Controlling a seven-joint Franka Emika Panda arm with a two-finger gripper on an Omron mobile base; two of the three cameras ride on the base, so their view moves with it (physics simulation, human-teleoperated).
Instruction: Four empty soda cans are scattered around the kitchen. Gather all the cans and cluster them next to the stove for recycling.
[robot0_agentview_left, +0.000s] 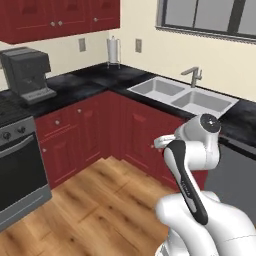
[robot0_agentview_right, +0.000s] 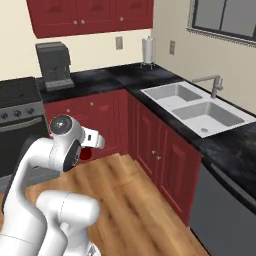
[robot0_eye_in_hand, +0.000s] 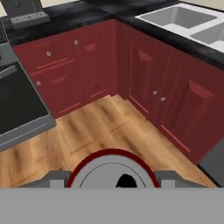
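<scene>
Dark red cabinets (robot0_eye_in_hand: 144, 70) wrap the corner ahead. Over the wood floor (robot0_eye_in_hand: 100, 131), the pincer (robot0_eye_in_hand: 112, 180) grips a red soda can (robot0_eye_in_hand: 112, 168), its silver top between the fingertips (robot0_eye_in_hand: 54, 179). Left of it stands the stove (robot0_agentview_left: 15, 160), its oven door facing the floor. Farther out on the black worktop (robot0_agentview_left: 85, 85) sit a coffee machine (robot0_agentview_left: 27, 72), a paper towel holder (robot0_agentview_left: 113, 50) and a double sink (robot0_agentview_left: 185, 95).
</scene>
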